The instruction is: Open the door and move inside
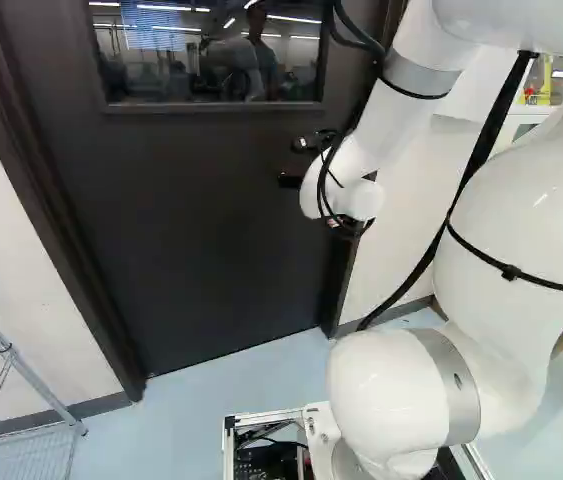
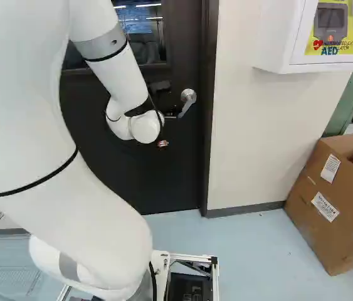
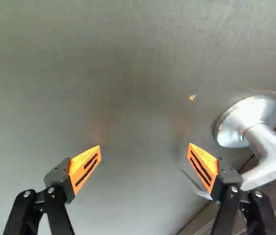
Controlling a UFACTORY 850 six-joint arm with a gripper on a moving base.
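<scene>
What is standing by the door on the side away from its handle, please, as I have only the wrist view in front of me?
Observer: A wire shelf stands on that side, at the left of the left base view.
Operator: Thank you. I can see the handle outside the open pincer, next to one finger. Could you tell me whether the door is shut?
Observer: It looks shut: in the left base view the door sits in its frame on both sides, with no gap showing.
</scene>
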